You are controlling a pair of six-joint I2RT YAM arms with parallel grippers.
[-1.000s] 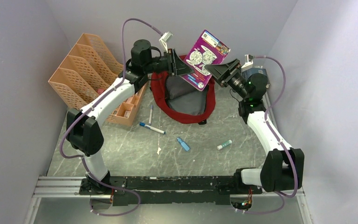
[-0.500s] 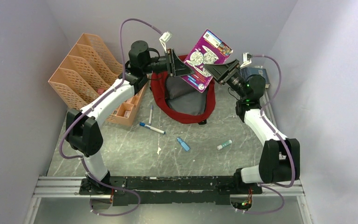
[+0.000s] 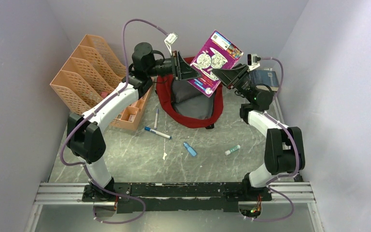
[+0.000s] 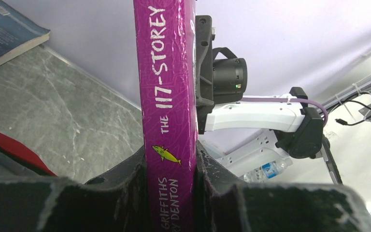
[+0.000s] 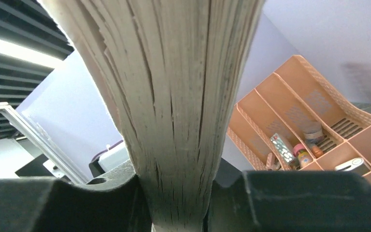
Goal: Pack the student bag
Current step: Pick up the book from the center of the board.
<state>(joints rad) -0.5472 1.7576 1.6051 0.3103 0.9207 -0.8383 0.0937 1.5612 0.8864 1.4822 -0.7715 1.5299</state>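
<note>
A purple paperback book hangs tilted in the air above the open student bag, a dark-red backpack with grey lining lying at the back of the table. My left gripper is shut on the book's spine side; the left wrist view shows the purple spine squeezed between the jaws of that gripper. My right gripper is shut on the opposite side, where the fanned page edges sit clamped between its jaws. A red corner of the bag shows below.
An orange file organiser with small items stands at the back left. A blue book lies at the back right. On the table lie a blue marker, a pen, a blue stick and a green-capped tube.
My right gripper has moved in on the book's page edge and shut on it, its arm folding closer. The left gripper has kept its hold, and the book rose slightly.
</note>
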